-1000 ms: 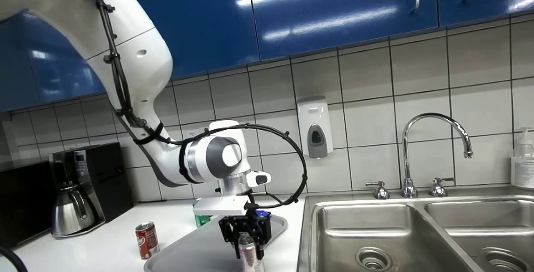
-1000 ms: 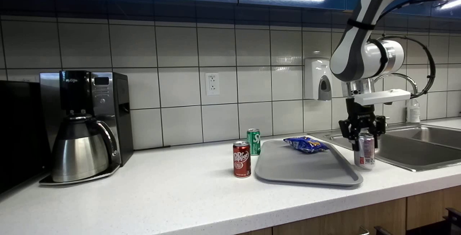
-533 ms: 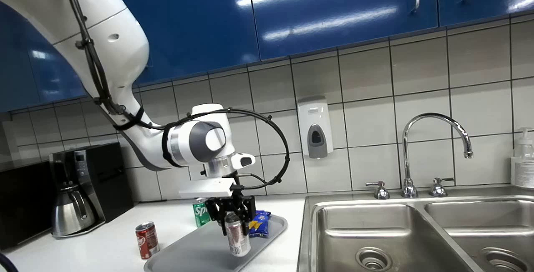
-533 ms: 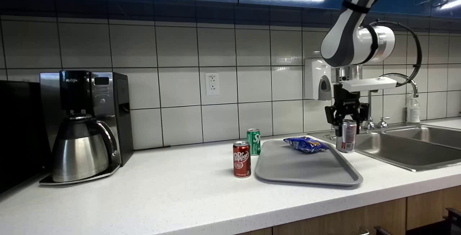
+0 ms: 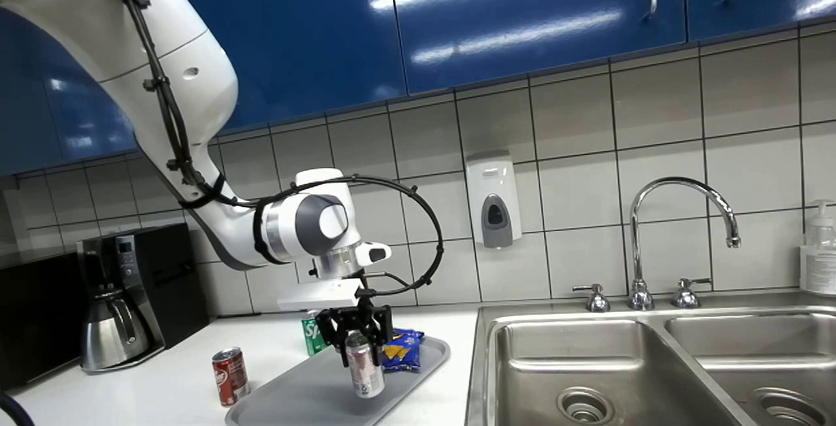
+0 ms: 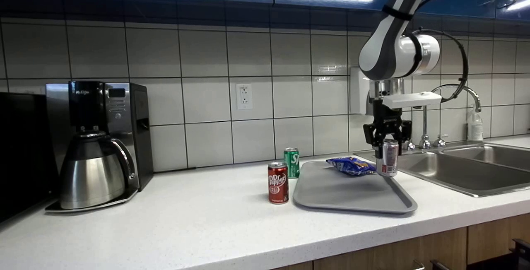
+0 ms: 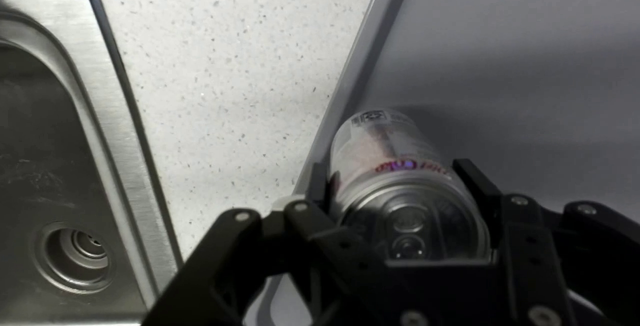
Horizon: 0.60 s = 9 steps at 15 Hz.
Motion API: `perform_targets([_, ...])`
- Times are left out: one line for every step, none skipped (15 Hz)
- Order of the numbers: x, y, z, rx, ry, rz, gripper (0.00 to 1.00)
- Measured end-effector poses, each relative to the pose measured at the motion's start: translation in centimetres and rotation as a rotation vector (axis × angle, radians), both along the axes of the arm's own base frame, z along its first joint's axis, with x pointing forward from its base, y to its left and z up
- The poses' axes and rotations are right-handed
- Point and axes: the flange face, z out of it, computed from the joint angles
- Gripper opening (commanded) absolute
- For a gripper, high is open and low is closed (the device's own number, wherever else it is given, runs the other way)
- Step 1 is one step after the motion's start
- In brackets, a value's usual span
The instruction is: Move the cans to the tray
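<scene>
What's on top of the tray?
The blue snack packet lies on the tray, hiding the surface beneath it. The end effector holds the silvery can near the tray's edge; contact is unclear.

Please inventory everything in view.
Silver can: one, silvery, in gripper
Red can: one, red, beside tray
Green can: one, green, beside tray
Tray: one, grey, on counter
Snack packet: one, mostly blue, on tray
Coffee maker with pot: one, black and steel, on counter
Dark box: one, black, beside coffee maker
Sink: one, steel, in counter
Faucet with two handles: one, chrome, at sink
Dispenser, outlet: one each, white, on wall
Bottle: one, whitish, by sink
Cabinets: several, blue, overhead
Arm: one, mostly white, overhead
Gripper: one, black, on arm
</scene>
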Motion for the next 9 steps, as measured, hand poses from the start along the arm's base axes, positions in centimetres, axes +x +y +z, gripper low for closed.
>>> perform_targets([0.3,0.0,-0.4,-0.001,0.007,-0.004,0.38])
perform_targets([0.6,-0.1,-0.9,-0.002,0.015,-0.008,0.38])
perform_targets([0.9,-0.1,-1.4,-0.003,0.023,-0.011,0.38])
perform_targets([1.2,-0.1,-2.0,-0.004,0.031,-0.016,0.38])
perform_targets([1.6,0.0,-2.5,-0.006,0.039,-0.019,0.38])
perform_targets([1.9,0.1,-3.0,-0.008,0.046,-0.024,0.38])
perform_targets([2.3,0.3,-3.5,-0.009,0.052,-0.028,0.38])
perform_targets([2.6,0.6,-3.9,-0.01,0.056,-0.029,0.38])
perform_targets([3.0,0.8,-4.3,-0.011,0.059,-0.031,0.38])
